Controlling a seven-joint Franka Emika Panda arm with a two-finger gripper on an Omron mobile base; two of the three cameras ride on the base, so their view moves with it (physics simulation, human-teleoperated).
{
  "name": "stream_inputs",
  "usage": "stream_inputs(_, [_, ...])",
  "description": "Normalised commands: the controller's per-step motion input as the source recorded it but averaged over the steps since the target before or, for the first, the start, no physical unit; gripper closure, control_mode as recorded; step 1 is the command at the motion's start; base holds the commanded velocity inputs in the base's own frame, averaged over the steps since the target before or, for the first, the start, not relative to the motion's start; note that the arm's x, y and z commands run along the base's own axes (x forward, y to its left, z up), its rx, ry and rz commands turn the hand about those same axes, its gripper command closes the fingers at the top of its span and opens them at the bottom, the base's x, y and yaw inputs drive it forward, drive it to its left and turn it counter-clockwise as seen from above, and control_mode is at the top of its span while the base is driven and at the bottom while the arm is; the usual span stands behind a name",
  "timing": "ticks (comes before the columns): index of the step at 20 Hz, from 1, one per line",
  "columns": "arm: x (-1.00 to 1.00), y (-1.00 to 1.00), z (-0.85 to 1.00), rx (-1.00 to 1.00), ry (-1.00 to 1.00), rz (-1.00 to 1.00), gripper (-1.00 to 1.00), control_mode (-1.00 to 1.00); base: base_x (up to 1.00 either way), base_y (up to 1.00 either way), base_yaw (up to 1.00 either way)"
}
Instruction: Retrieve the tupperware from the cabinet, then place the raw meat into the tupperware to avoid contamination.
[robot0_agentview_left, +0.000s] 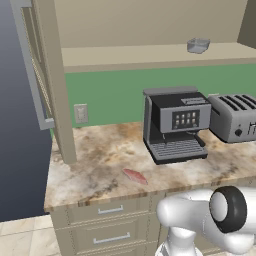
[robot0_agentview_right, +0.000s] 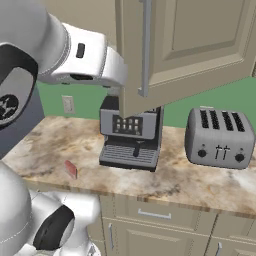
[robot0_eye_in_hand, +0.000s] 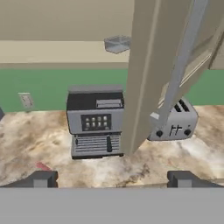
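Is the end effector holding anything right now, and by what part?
Nothing. The end effector is open and empty; the tupperware sits on the cabinet shelf.

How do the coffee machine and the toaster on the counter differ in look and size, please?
The coffee machine is taller and boxy, with a dark front panel of small buttons and a ribbed drip tray at its foot; the toaster is lower, rounded and light grey all over. The toaster has long slots in its top, while the coffee machine's top is flat. Both stand upright side by side on the marbled counter, against the green wall.
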Motion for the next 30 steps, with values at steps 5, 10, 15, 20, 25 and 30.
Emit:
stream_inputs(5, [0.19,0.36,0.0,-0.31,0.2,-0.14,-1.0,-1.0,0.0,0.0,0.0])
stream_inputs(10, [0.5,0.27,-0.05,-0.35,0.24,-0.1,-1.0,-1.0,0.0,0.0,0.0])
stream_inputs(15, [0.51,0.25,-0.12,-0.38,0.23,-0.09,-1.0,-1.0,0.0,0.0,0.0])
stream_inputs(20, [0.47,-0.03,-0.38,-0.25,0.17,-0.03,-1.0,-1.0,0.0,0.0,0.0])
stream_inputs(25, [0.77,-0.11,-0.3,-0.21,0.32,0.0,-1.0,-1.0,0.0,0.0,0.0])
stream_inputs(30, [0.82,-0.09,-0.15,-0.22,0.45,0.0,-1.0,-1.0,0.0,0.0,0.0])
